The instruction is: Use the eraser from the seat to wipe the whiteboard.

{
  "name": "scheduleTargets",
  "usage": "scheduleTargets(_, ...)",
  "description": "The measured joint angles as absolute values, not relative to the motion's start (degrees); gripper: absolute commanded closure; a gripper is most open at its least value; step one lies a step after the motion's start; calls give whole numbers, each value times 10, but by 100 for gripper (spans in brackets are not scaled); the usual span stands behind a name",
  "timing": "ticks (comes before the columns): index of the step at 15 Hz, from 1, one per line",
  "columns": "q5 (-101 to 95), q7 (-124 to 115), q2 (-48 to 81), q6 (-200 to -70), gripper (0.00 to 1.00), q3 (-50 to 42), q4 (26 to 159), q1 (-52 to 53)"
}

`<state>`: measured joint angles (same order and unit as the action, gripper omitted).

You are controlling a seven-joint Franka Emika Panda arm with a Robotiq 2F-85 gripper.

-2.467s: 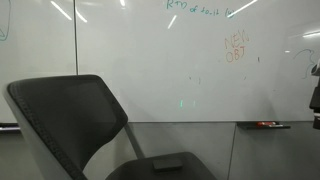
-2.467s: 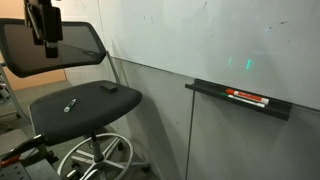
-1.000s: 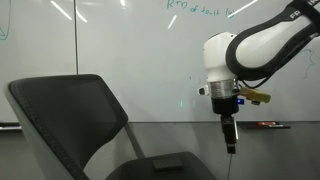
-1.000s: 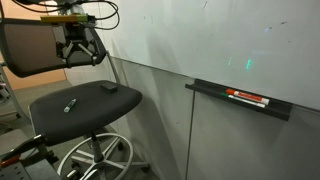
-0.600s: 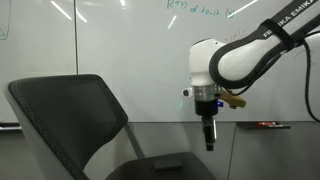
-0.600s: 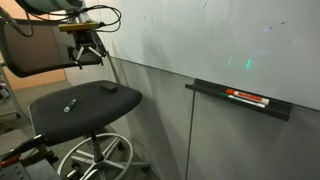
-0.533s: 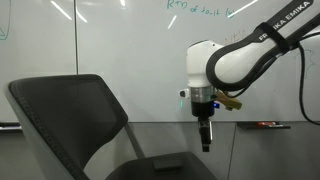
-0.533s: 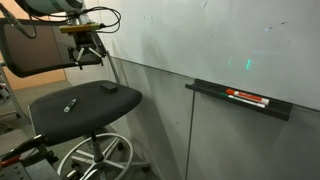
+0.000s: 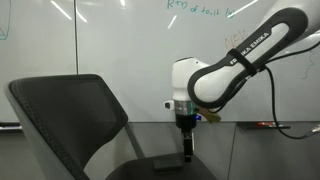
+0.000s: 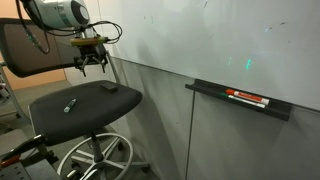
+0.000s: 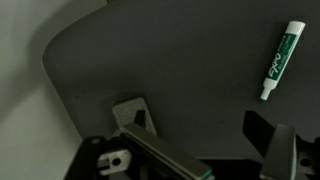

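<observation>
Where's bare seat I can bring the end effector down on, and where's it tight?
Free: the seat between the marker and the eraser, and the wide patch from the marker to the near rim. Tight: the eraser's edge by the whiteboard, near the end effector.

**Lower and closer to the seat**

Swung in from the picture's edge with the arm [image 9: 215, 80], across the front of the whiteboard [image 9: 120, 60]. Brought the gripper [image 9: 187, 150] down step by step, now just above the seat [image 9: 165, 168]. In an exterior view, shifted the gripper [image 10: 92, 67] away from the top corner by the backrest [image 10: 40, 45], toward the board and lower. Now near the eraser [image 10: 107, 87], not touching it.
</observation>
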<state>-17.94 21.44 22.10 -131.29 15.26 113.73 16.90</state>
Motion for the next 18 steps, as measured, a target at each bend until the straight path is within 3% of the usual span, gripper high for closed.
scheduleTargets(18,-223,277,470,-1314,0,121,888,176)
